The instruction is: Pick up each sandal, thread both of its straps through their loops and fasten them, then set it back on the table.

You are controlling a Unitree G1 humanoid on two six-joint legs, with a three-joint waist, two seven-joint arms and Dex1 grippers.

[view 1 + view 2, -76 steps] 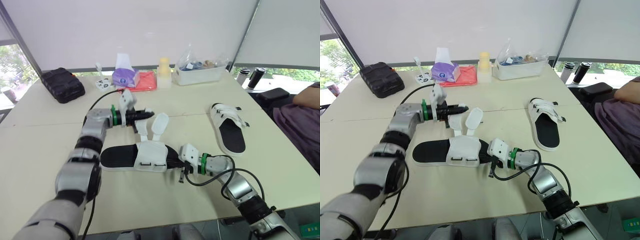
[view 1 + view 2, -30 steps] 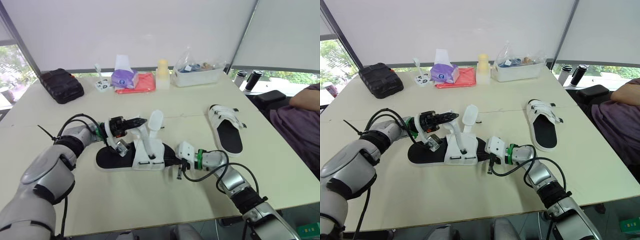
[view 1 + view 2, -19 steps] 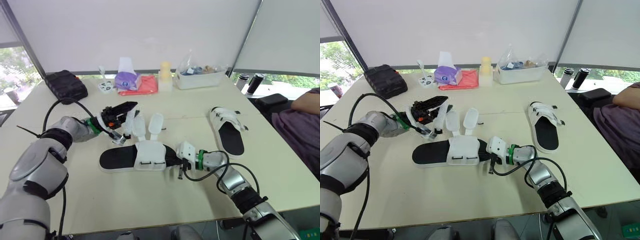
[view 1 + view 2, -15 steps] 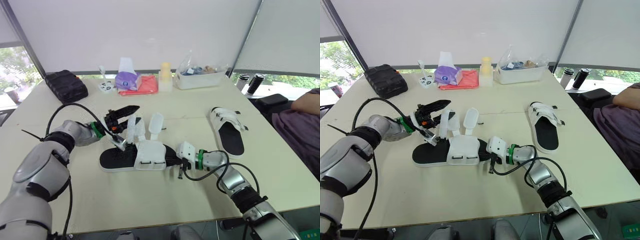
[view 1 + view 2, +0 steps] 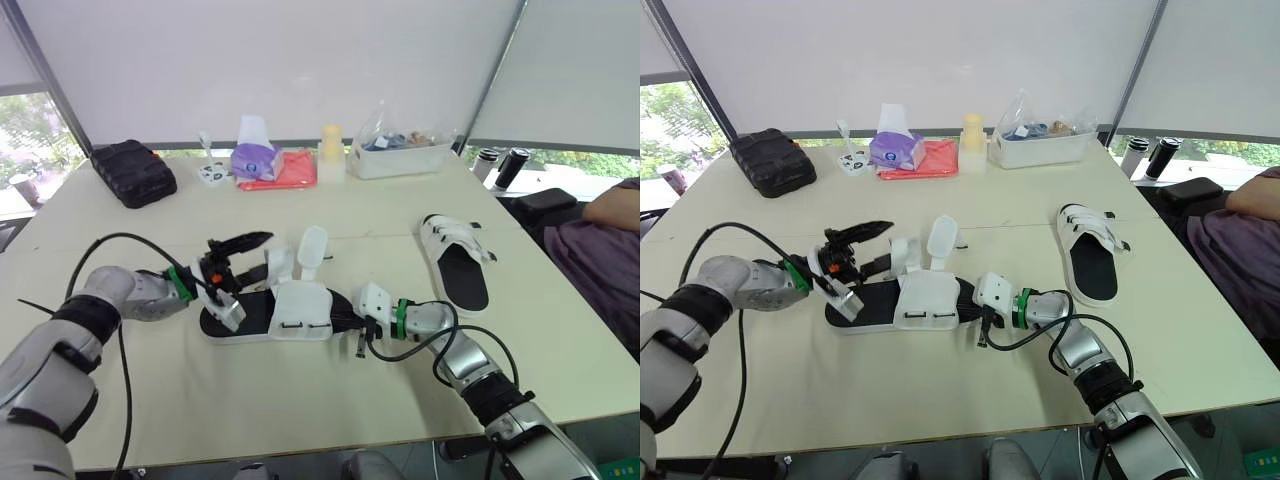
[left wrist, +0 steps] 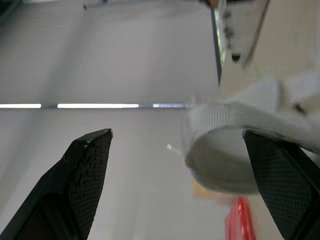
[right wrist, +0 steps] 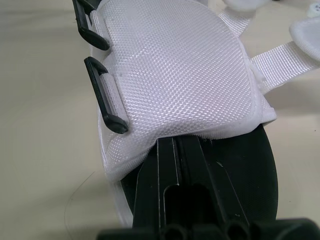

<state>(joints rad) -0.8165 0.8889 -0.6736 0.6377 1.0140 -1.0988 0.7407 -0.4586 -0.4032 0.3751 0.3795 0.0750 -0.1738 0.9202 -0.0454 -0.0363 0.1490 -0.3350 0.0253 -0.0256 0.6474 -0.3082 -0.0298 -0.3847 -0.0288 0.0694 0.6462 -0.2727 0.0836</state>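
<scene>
Left eye view: the sandal (image 5: 270,318) lies flat, its long axis running from the left gripper (image 5: 250,255) to the right gripper (image 5: 352,322). The toe opening has the right gripper's shut fingers tucked in under the upper. The straps (image 5: 312,247) stand unfastened just beside the left gripper, whose jaws are spread wide. Bare table (image 5: 300,400) extends to the near edge. The second sandal (image 5: 455,260) lies well apart.

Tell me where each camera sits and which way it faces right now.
Left eye view: on the head, facing forward and down over the table; left arm and right arm reach in.
Right eye view: the head's other eye, same scene: left gripper and right gripper at the near sandal, far sandal to the right.
Left wrist view: left wrist, looking past its open gripper at a raised strap.
Right wrist view: right wrist, looking along its shut gripper at the near sandal's upper.
Shared: both wrist views show parts of the near sandal.
</scene>
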